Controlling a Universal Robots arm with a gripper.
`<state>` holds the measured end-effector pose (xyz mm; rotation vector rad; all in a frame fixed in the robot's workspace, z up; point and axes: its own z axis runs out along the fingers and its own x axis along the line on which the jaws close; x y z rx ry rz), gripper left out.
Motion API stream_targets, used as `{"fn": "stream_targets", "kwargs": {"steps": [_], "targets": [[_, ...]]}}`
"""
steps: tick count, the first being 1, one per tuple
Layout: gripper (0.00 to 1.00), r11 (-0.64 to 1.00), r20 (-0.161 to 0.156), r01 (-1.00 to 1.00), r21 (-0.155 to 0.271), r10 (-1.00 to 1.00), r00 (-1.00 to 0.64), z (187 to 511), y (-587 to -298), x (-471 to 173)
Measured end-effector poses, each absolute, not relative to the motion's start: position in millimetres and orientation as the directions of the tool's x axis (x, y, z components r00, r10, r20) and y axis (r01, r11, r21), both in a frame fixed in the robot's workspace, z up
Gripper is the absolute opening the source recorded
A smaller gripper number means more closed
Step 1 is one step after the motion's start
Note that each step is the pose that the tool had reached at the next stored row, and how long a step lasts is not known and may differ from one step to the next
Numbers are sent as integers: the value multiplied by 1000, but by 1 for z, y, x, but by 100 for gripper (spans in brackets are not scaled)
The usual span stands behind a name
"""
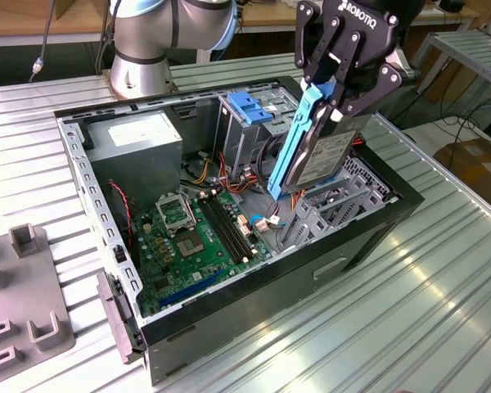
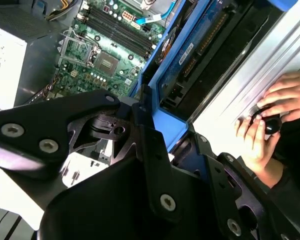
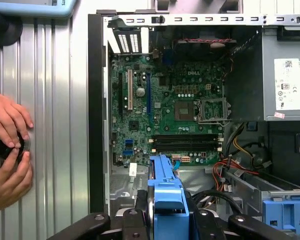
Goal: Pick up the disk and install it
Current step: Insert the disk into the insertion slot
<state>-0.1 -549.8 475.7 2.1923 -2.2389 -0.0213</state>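
Note:
The disk [image 1: 326,157] hangs on edge over the open computer case [image 1: 254,299], its labelled silver face towards the exterior view's right and its blue bracket [image 1: 297,139] along its left edge. My gripper [image 1: 334,105] is shut on its upper end, fingers on either side. The disk's lower end sits just above the metal bay at the case's right side. In the second wrist view the disk's blue circuit-board side [image 2: 197,47] runs away from the gripper [image 2: 155,125]. In the first wrist view the bracket [image 3: 167,192] stands between the fingers [image 3: 140,220].
Inside the case lie the green motherboard [image 1: 192,237], the grey power-supply box [image 1: 135,139] and a metal drive cage with a blue latch [image 1: 250,110]. A person's hands [image 3: 7,145] hold a dark knob on the ribbed table beside the case. A grey fixture [image 1: 24,311] sits at the exterior view's left.

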Motion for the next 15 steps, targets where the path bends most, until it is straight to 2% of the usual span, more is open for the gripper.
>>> {"fn": "stream_targets", "kwargs": {"steps": [12, 15], "targets": [[37, 21, -4, -1000, 15, -1000, -21, 476, -550, 4], [37, 21, -4, -1000, 15, -1000, -21, 475, -550, 21]]}}
